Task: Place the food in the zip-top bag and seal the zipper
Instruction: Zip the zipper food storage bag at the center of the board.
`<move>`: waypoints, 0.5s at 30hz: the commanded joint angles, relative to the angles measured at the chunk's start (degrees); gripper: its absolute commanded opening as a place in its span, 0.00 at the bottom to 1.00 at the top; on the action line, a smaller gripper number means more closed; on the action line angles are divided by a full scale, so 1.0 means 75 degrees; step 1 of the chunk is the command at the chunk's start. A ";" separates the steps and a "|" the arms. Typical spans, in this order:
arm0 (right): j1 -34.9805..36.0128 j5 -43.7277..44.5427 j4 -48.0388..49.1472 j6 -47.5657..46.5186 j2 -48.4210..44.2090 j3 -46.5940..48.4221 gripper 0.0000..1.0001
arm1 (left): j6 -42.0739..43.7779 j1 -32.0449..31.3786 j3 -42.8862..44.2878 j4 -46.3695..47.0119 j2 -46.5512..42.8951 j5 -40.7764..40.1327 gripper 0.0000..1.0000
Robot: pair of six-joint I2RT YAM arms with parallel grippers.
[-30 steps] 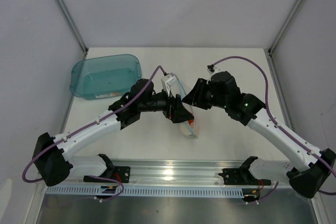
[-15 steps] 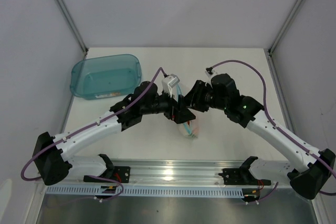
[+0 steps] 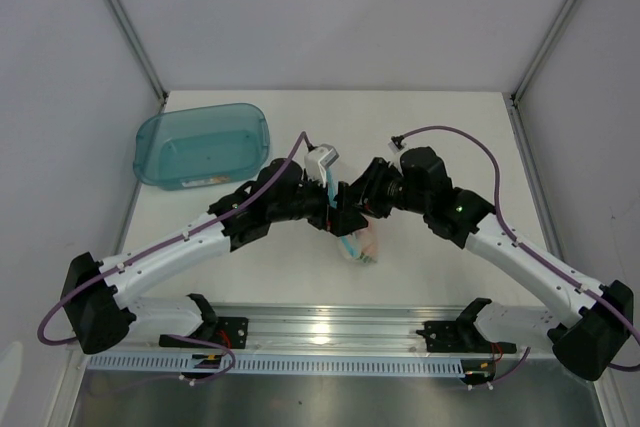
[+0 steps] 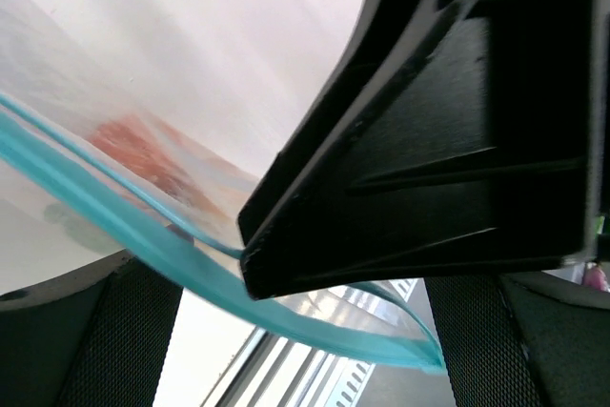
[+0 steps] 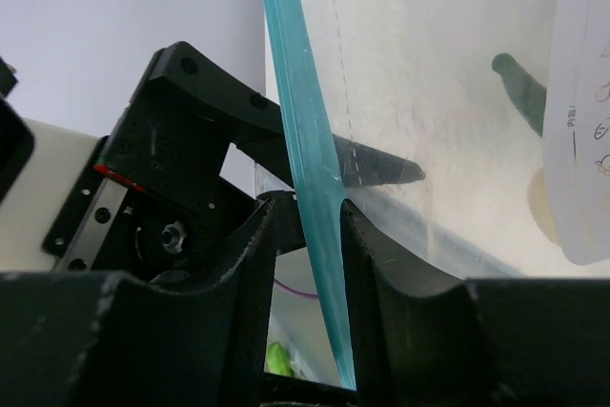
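Clear thin film with a light-blue zipper (image 5: 307, 140) along the mouth: the zip-top bag (image 3: 358, 245) sits mid-desk (image 3: 440, 137) between the two arms, its mouth end among the fingers. Contents? — A

Seen through the plastic: green vegetable (image 5: 519, 83), cream-white lump (image 5: 541, 205), orange fruit (image 4: 143, 150) (only a blur here). Food looks to be inside. — B

End effectors? — A

The left end effector (image 4: 295, 326) is spread wide, fingers either side of the bag's mouth, holding nothing. The right end effector (image 5: 310, 218) is narrowed around the zipper. The strip touches one finger, and a sliver of gap shows at the other. Cannot tell whether it truly pinches. — B

Handling judgement? — A

Light, limp, slick. The film likely buckles and slides if pushed, and it carries no load. The zipper is the only stiffish part, so take hold there: pinch across the strip with both tracks between the pads, then run along it. The toy pieces weigh little but can shift, so the pouch may twist. Risk: the strip slips sideways out of the jaws, or only one track is caught. — B
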 commanded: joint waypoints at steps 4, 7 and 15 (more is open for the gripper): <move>0.0011 0.0246 0.0231 0.0238 -0.0202 0.0042 0.35 | 0.0011 -0.0134 0.0314 -0.0360 -0.0204 -0.0547 0.98; 0.0011 0.0281 0.0208 0.0261 -0.0155 0.0019 0.35 | 0.0058 -0.0145 0.0336 -0.0430 -0.0216 -0.0570 0.93; 0.0069 0.0258 0.0278 0.0238 0.0033 0.0019 0.35 | 0.0117 -0.0145 0.0313 -0.0512 -0.0251 -0.0664 0.66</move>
